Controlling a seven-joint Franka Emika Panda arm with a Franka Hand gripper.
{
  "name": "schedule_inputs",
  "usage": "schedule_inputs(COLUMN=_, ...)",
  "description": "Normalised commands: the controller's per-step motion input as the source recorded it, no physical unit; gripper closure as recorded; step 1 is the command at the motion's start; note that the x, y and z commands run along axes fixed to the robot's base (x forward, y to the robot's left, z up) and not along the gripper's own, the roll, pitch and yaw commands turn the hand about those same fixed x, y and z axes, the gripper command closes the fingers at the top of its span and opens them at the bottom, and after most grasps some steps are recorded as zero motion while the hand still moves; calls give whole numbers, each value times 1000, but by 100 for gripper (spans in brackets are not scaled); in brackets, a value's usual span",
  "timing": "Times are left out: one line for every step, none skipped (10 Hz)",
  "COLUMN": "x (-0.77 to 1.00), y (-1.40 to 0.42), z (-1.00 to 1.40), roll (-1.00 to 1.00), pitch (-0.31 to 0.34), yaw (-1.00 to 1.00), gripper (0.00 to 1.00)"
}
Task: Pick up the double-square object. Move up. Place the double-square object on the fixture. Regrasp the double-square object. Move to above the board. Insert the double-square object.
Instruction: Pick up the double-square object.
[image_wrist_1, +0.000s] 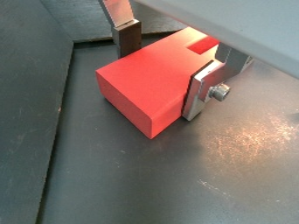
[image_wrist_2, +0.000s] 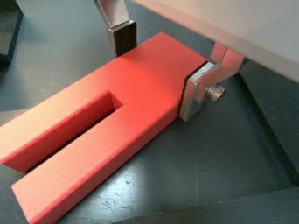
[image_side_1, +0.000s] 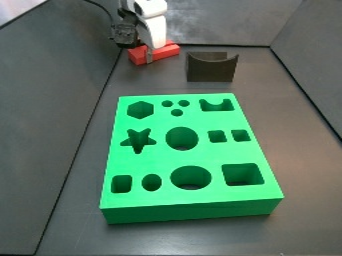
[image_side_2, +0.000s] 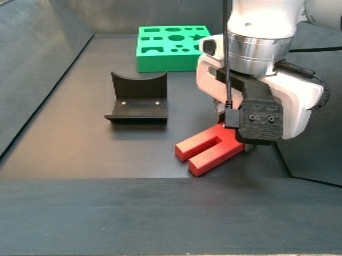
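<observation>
The red double-square object (image_wrist_1: 146, 83) lies flat on the dark floor, with its two prongs (image_wrist_2: 70, 149) pointing away from the gripper. My gripper (image_wrist_1: 163, 77) is down over its solid end. One silver finger (image_wrist_2: 198, 92) lies flush on one side and the dark pad (image_wrist_2: 121, 39) meets the opposite edge. Both side views show the object (image_side_2: 211, 150) (image_side_1: 158, 52) under the gripper (image_side_2: 230, 128) (image_side_1: 138, 42). The dark fixture (image_side_2: 138, 100) (image_side_1: 210, 66) stands empty beside it. The green board (image_side_1: 187, 150) (image_side_2: 171, 45) lies further off.
Grey walls (image_side_1: 80, 60) enclose the floor, one close behind the gripper. A raised dark ledge (image_wrist_1: 35, 105) runs along the floor near the object. A black cable (image_side_2: 314, 45) hangs off the arm.
</observation>
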Motion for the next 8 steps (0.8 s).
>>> schedule_inputs(x=0, y=0, z=0, roll=0, pitch=0, yaw=0, gripper=100)
schedule_inputs(x=0, y=0, z=0, roll=0, pitch=0, yaw=0, gripper=100)
schedule_inputs(x=0, y=0, z=0, roll=0, pitch=0, yaw=0, gripper=100)
schedule_inputs(x=0, y=0, z=0, roll=0, pitch=0, yaw=0, gripper=100)
schedule_inputs(x=0, y=0, z=0, roll=0, pitch=0, yaw=0, gripper=100)
schedule_inputs(x=0, y=0, z=0, roll=0, pitch=0, yaw=0, gripper=100)
schedule_inputs(x=0, y=0, z=0, roll=0, pitch=0, yaw=0, gripper=100)
schedule_inputs(x=0, y=0, z=0, roll=0, pitch=0, yaw=0, gripper=100)
